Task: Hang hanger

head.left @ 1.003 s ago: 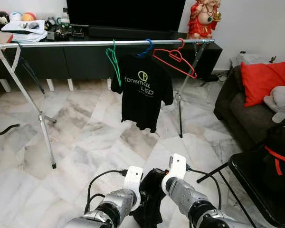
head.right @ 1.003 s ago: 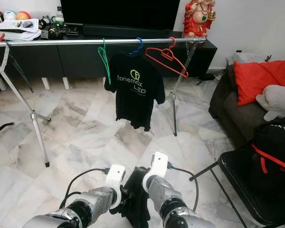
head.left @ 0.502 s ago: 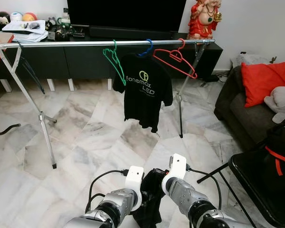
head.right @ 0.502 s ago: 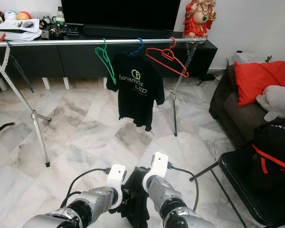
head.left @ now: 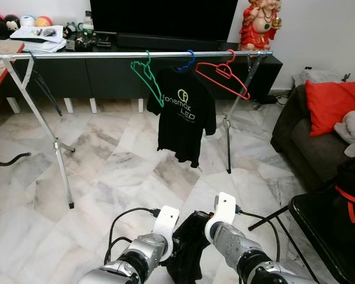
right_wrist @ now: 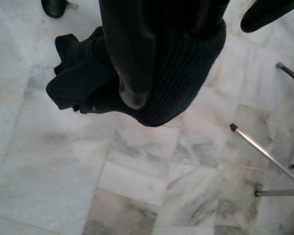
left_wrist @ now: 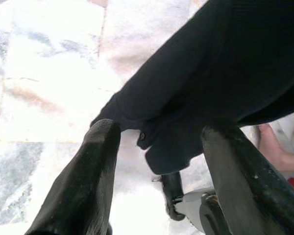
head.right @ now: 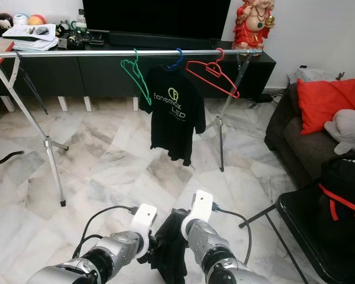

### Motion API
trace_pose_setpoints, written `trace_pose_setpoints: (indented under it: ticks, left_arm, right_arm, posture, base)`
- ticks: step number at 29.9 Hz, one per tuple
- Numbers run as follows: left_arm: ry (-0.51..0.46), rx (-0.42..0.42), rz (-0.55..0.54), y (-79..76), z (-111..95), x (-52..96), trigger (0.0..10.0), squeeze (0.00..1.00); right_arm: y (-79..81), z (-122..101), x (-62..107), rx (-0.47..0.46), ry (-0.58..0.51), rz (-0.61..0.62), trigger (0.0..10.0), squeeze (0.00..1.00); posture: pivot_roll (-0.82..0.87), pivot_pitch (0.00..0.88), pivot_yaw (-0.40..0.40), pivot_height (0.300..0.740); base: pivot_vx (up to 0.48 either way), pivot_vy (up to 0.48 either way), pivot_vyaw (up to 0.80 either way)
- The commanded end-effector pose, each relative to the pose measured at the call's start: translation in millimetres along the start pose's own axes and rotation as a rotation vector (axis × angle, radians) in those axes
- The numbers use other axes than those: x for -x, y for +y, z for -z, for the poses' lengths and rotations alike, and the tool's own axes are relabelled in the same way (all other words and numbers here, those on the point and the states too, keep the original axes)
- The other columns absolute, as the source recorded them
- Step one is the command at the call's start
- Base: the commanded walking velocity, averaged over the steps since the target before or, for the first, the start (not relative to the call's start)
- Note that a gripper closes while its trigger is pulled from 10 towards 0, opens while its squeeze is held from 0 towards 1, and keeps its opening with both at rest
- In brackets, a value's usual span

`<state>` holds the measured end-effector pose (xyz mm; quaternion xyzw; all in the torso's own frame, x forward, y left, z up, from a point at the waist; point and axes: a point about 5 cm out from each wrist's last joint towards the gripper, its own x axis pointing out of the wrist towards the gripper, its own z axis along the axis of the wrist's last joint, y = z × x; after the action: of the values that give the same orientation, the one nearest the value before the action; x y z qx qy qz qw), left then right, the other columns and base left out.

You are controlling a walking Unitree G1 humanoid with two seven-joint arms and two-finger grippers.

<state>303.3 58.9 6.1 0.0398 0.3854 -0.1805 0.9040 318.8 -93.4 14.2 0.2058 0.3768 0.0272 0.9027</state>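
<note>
Left gripper (left_wrist: 157, 147): fingers spread, one either side of a fold of the dark garment (head.left: 186, 251), no pinch evident; judged to be steadying the cloth, not carrying it. Right gripper (right_wrist: 181, 29): one finger pressed against a ribbed knit hem, the other tip seen apart at the upper right of the wrist frame; whether the cloth is clamped cannot be told. In the left eye view the garment is bunched between both forearms at lower centre, hanging limp, matte and soft; held low and close, presumably for carrying toward the rack. No hanger can be made out inside it. Across the upper part of the frame a shiny metal rail (head.left: 77, 55) on slanted legs bears a green hanger (head.left: 148, 80), a blue hanger (head.left: 188, 61) carrying a black printed T-shirt (head.left: 186, 118), and a bare red hanger (head.left: 222, 76), all thin wire-like shapes hooked on the rail. Floor: glossy veined marble (head.left: 106, 171). The rail stands well apart from the grippers; the hanging step is judged not yet begun.
</note>
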Motion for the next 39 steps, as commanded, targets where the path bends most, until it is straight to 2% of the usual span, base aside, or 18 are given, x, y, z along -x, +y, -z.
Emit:
trace_pose_setpoints:
  ticks: [1, 5, 15, 26, 36, 39]
  left_arm:
    - [0.010, -0.010, 0.041, -10.3, 1.7, -1.0, 10.0, 0.00]
    - [0.017, -0.028, 0.111, -21.1, 2.5, -1.5, 10.0, 0.00]
    - [0.006, -0.032, 0.149, -25.2, 0.5, -1.4, 10.0, 0.00]
    - [-0.035, -0.033, 0.112, -21.7, -5.6, -1.3, 10.0, 0.00]
    - [-0.064, -0.057, 0.024, -10.8, -9.8, -0.7, 10.0, 0.00]
    - [-0.069, -0.039, 0.019, -9.9, -10.6, -0.6, 10.0, 0.00]
  right_arm:
    - [-5.6, -4.2, 0.7, -0.003, -0.021, 0.019, 10.0, 0.00]
    - [-1.6, -4.1, 0.4, 0.000, -0.017, -0.002, 10.0, 0.00]
    - [2.7, -4.7, 0.2, -0.009, -0.017, -0.024, 10.0, 0.00]
    - [15.2, -5.8, -0.2, -0.023, -0.012, -0.093, 10.0, 0.00]
    - [16.9, -4.8, -0.2, -0.013, -0.005, -0.111, 10.0, 0.00]
    - [17.1, -4.7, -0.2, -0.012, -0.005, -0.113, 10.0, 0.00]
  posture:
    - [0.09, 0.041, -0.160, 0.740]
    - [0.09, 0.043, -0.159, 0.740]
    - [0.09, 0.049, -0.156, 0.740]
    - [0.08, 0.051, -0.150, 0.740]
    - [0.08, 0.052, -0.152, 0.740]
    - [0.08, 0.053, -0.152, 0.740]
  base:
    - [0.000, 0.000, 0.00]
    - [0.000, 0.000, 0.00]
    - [0.000, 0.000, 0.00]
    - [0.000, 0.000, 0.00]
    - [0.000, 0.000, 0.00]
    - [0.000, 0.000, 0.00]
